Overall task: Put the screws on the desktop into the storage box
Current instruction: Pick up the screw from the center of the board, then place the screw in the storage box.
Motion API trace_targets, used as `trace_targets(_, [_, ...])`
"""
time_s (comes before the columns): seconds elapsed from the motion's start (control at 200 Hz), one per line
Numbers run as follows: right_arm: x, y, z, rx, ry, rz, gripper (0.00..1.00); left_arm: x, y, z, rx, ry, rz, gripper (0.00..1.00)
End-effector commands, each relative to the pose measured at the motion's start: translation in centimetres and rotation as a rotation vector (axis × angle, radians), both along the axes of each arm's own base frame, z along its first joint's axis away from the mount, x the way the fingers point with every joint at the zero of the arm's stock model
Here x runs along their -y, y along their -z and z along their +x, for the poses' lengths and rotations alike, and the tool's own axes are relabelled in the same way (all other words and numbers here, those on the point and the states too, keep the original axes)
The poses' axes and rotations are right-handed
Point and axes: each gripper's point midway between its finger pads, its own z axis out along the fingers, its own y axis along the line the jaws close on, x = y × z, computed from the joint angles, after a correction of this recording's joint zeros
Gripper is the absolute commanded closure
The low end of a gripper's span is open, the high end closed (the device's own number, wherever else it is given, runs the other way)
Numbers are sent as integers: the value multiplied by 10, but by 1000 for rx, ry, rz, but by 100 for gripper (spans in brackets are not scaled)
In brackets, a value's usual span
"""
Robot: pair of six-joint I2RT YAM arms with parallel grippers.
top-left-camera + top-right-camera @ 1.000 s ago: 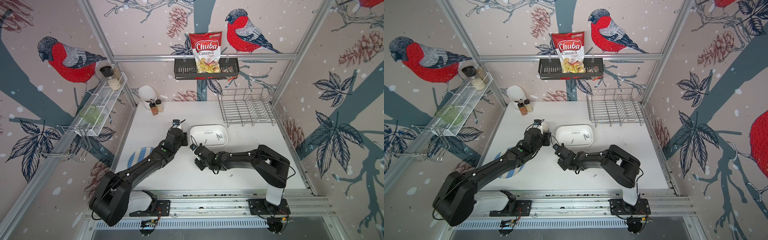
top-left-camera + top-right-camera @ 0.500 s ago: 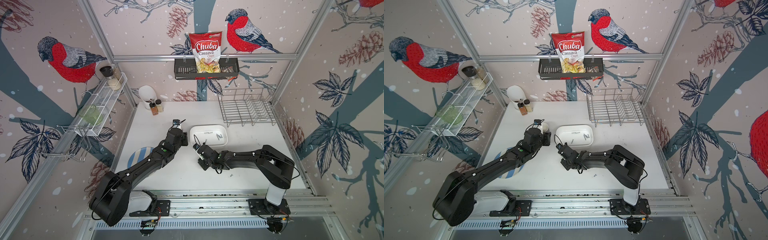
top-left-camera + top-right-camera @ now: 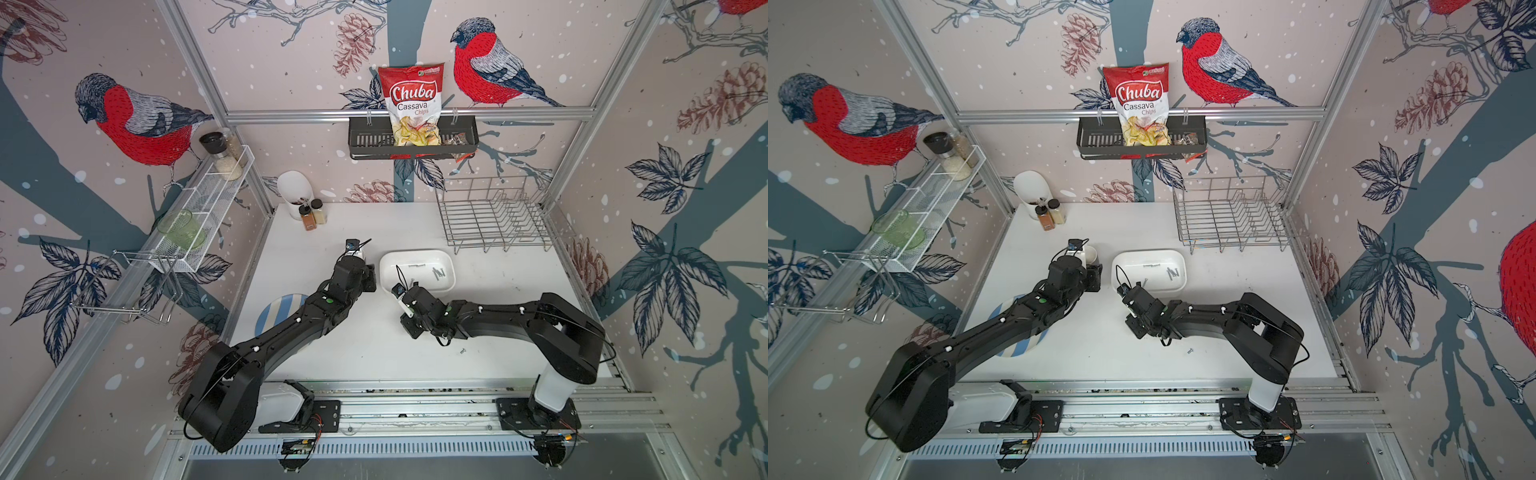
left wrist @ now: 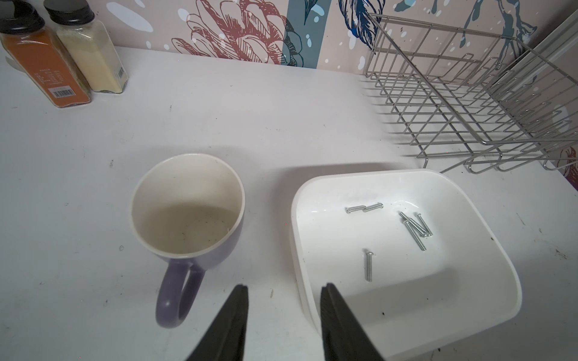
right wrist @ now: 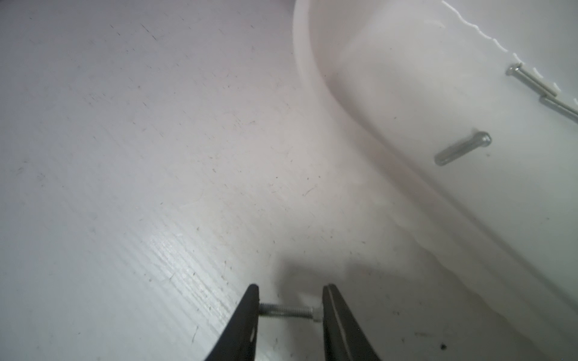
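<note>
My right gripper (image 5: 291, 290) is shut on a small silver screw (image 5: 286, 311), held end to end between its fingers just above the white desktop (image 3: 374, 345). It hangs beside the near left corner of the white storage box (image 3: 415, 253), whose rim (image 5: 305, 62) lies just ahead. Several screws (image 4: 416, 228) lie inside the box (image 4: 294, 218). One more screw (image 3: 462, 351) lies on the desktop by the right arm, and shows in both top views (image 3: 1190, 351). My left gripper (image 4: 284, 289) is open and empty, hovering between the mug and the box.
A purple mug (image 4: 187, 200) stands left of the box. Two spice jars (image 3: 312, 214) and a white holder (image 3: 293, 189) are at the back left, a wire dish rack (image 3: 494, 220) at the back right. A striped plate (image 3: 276, 311) lies under the left arm.
My right gripper has moved a little toward the storage box with the screw in it. The left arm has not moved.
</note>
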Motion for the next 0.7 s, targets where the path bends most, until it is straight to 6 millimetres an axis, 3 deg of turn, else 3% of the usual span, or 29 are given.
trace_targets(0.0, [3, -14, 2, 10, 4, 38, 76, 1, -9, 4, 31, -1, -14, 58])
trace_targets(0.2, [19, -57, 16, 48, 41, 125, 76, 2, -10, 4, 34, 1, -18, 57])
trace_targets(0.415, [46, -97, 60, 70, 142, 187, 74, 6, -13, 3, 32, 20, -45, 57])
trace_targets(0.53, [59, -94, 91, 57, 201, 173, 74, 8, -13, 1, 30, 30, -53, 57])
trace_targets(0.695, [77, -63, 132, 34, 278, 113, 74, 11, -16, 0, 37, 47, -69, 57])
